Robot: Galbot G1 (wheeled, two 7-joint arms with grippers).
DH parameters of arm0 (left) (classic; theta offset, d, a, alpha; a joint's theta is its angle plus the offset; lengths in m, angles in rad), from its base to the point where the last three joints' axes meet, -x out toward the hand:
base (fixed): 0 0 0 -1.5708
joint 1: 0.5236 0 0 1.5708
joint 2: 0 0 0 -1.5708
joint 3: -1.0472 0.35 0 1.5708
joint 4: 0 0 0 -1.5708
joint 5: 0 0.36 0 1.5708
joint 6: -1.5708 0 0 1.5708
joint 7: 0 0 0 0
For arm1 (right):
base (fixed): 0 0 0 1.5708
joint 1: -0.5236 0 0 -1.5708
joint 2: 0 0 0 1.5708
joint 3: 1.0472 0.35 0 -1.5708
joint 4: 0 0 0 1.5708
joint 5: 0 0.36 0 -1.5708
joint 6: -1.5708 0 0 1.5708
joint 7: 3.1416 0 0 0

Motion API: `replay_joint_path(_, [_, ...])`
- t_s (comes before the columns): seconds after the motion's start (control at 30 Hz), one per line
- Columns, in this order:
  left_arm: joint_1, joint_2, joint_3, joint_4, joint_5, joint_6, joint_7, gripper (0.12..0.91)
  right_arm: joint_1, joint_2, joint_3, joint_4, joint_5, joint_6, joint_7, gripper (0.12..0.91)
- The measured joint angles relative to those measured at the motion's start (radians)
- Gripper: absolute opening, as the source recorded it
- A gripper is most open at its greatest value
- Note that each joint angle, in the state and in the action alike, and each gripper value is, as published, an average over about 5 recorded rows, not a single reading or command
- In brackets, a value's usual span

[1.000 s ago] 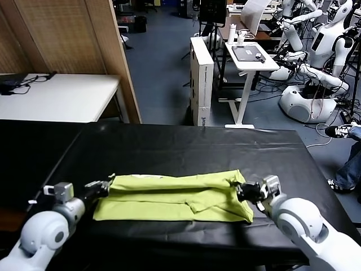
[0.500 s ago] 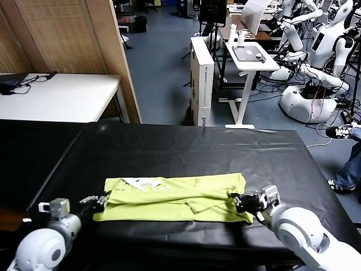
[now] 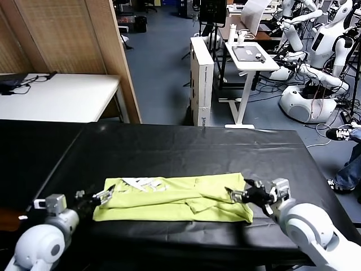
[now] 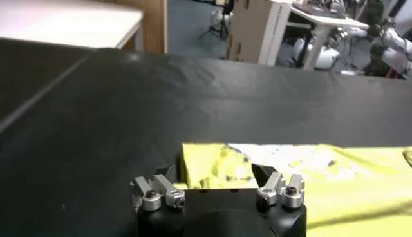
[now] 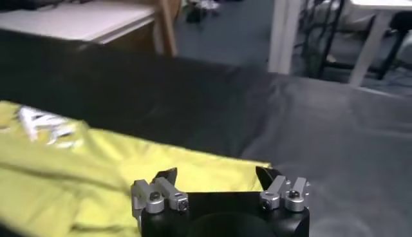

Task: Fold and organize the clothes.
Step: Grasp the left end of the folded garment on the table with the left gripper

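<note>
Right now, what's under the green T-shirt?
The T-shirt lies flat on the black table covering, which shows all around it. Anything hidden beneath the folded cloth cannot be seen.

**What the views leave unclear**

In both wrist views the spread fingers show; the tips stick up above the black gripper bodies at the lower edge. The shirt (image 3: 175, 199) is cut off by the frame edge in both wrist views. Its white patch (image 3: 144, 183) carries marks too small to read, and in the right wrist view it is a blur. The folds hide the shirt's neck and one sleeve. In the head view the left arm (image 3: 39, 245) and right arm (image 3: 316, 234) run out of frame at the bottom.
</note>
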Motion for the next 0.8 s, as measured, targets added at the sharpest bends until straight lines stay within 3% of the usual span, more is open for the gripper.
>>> replay_joint_path(0.3, [-0.107, -0.012, 0.056, 0.108, 0.000, -0.005, 0.014, 0.907, 0.038, 0.049, -0.019, -0.095, -0.003, 0.002, 0.011, 0.907])
replay_joint_path(0.73, [-0.124, -0.023, 0.071, 0.162, -0.004, -0.007, 0.024, 0.904, 0.066, 0.067, -0.037, -0.150, -0.016, 0.001, 0.007, 0.905])
replay_joint_path(0.8, [-0.123, -0.025, 0.072, 0.164, -0.004, -0.006, 0.024, 0.893, 0.066, 0.068, -0.038, -0.155, -0.019, 0.001, 0.004, 0.875])
